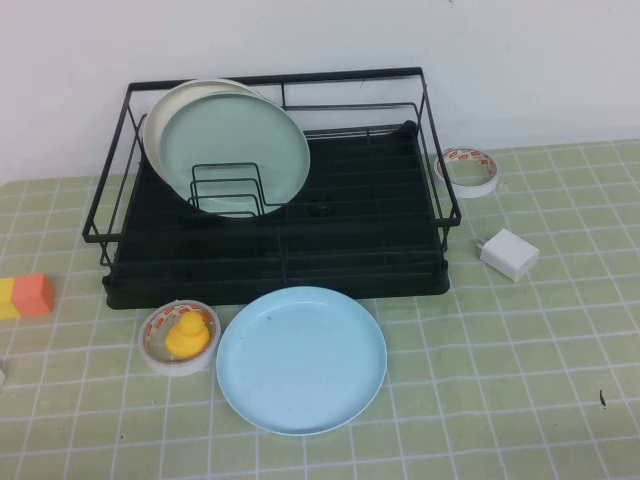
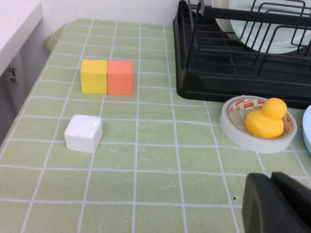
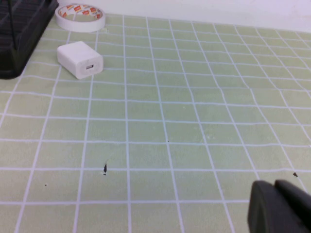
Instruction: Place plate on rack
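the left gripper (image 2: 277, 201) shows only in its own wrist view, as a dark tip well above the green checked tabletop (image 2: 146, 165); i cannot tell how it stands. just ahead of it lies a tape roll (image 2: 256, 125) with a yellow rubber duck (image 2: 266, 118) sitting inside the ring. the light blue plate (image 2: 307, 128) shows only as a sliver at the picture's edge, beside that roll. farther ahead stands the black rack (image 2: 233, 73). off to the gripper's other side, well apart, sit a white block (image 2: 83, 133) and, beyond it, a yellow block (image 2: 94, 75) touching an orange block (image 2: 120, 76).

the right gripper (image 3: 279, 206) likewise appears only in its own wrist view as a dark tip above bare tabletop; whether it is wide or narrow cannot be told. far ahead of it lie a white charger (image 3: 80, 59) and a second tape roll (image 3: 80, 16), with a corner of the rack beside them.

in the high view neither gripper appears. the plate (image 1: 301, 359) lies flat on the tabletop (image 1: 500, 380), directly in front of the rack (image 1: 280, 240) and close to its tray base, with the duck's roll (image 1: 179, 336) just beside it. inside the rack, a mint-green plate (image 1: 235, 150) leans upright in the small wire holder (image 1: 228, 190), with a cream plate (image 1: 165, 115) standing behind it.
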